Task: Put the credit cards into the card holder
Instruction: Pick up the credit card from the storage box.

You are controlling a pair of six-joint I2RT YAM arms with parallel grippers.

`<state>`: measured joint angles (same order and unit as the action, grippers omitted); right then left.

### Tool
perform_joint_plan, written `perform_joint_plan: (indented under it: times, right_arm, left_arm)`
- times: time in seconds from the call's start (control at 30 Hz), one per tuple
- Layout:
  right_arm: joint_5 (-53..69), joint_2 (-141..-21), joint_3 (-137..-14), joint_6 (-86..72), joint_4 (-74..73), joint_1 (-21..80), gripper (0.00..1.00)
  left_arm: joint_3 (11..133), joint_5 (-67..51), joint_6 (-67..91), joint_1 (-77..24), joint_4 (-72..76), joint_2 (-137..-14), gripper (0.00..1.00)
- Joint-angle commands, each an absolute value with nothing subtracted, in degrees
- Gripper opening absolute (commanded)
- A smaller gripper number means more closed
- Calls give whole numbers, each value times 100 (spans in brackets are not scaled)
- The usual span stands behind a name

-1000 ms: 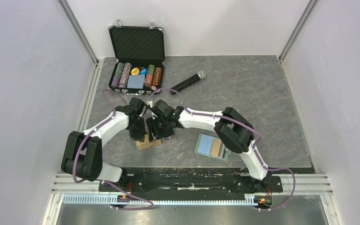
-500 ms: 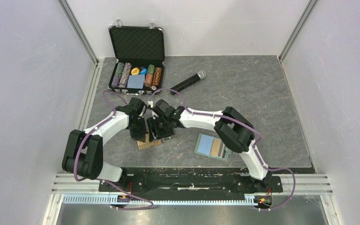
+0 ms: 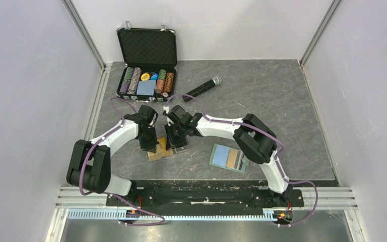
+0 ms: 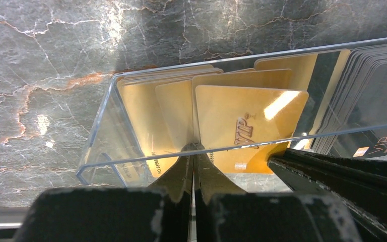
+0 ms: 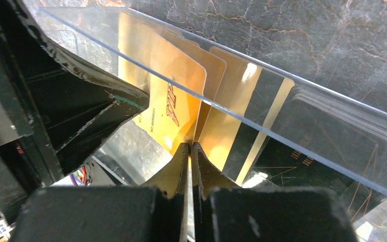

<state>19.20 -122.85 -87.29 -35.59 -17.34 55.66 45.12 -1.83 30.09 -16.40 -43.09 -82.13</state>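
A clear plastic tray (image 4: 99, 132) holds several gold-tan credit cards (image 4: 146, 111) and a stack of black cards (image 4: 378, 85). My left gripper (image 4: 196, 149) is shut on the tray's near wall. My right gripper (image 5: 190, 146) is shut on the lower edge of one gold card marked VIP (image 5: 174, 101), which stands tilted, partly above the tray's rim. In the top view both grippers, left (image 3: 151, 147) and right (image 3: 177, 145), meet over the tray and cards (image 3: 158, 152). The sage-green card holder (image 3: 214, 160) lies open to the right, light blue inside, with a tan card in it.
An open black case (image 3: 147, 48) with poker chips and a blue block (image 3: 145, 87) stands at the back left. A black microphone (image 3: 201, 88) lies behind the arms. The right arm's elbow hangs over the card holder's far right corner.
My right gripper has closed on the gold card. The left gripper has stayed on the tray.
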Motion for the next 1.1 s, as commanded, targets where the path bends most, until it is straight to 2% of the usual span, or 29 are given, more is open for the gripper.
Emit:
perform_joint_plan:
  times: [0.0,0.23,0.33,0.4,0.47,0.63,0.67,0.7,0.77,0.83,1.07]
  right_arm:
    - [2155,-11924,-8715,-3733,-1389,5660,0]
    - [2370,-11767,-8710,-3913,-1075,5652,1]
    - [2537,-11946,-8768,-4003,-998,5647,8]
    - [2596,-12083,-8780,-4029,-1009,5651,19]
    - [2604,-12188,-8759,-3996,-1056,5644,24]
    - [2495,-12295,-8690,-3926,-1079,5644,28]
    - [2491,-12319,-8707,-3915,-1074,5642,27]
    - [2483,-12351,-8721,-3903,-1067,5642,23]
    - [2422,-12353,-8753,-3899,-1121,5643,6]
    - [2362,-12271,-8760,-3857,-1175,5630,0]
    - [2189,-11421,-8613,-3624,-1518,5442,0]
  left_arm:
    - [4246,-91,3188,-1648,-3882,-8398,2]
    - [4246,-90,3166,-1652,-3876,-8437,2]
    - [4247,-101,3165,-1652,-3876,-8421,2]
    - [4246,-104,3161,-1652,-3876,-8420,2]
    - [4245,-105,3161,-1652,-3876,-8420,2]
    - [4254,-121,3143,-1652,-3867,-8452,2]
    - [4256,-121,3139,-1652,-3867,-8449,2]
    - [4255,-128,3144,-1652,-3863,-8451,2]
    - [4257,-144,3140,-1650,-3865,-8438,2]
    - [4259,-142,3142,-1652,-3863,-8410,2]
    - [4811,222,3097,-1650,-4332,-8113,5]
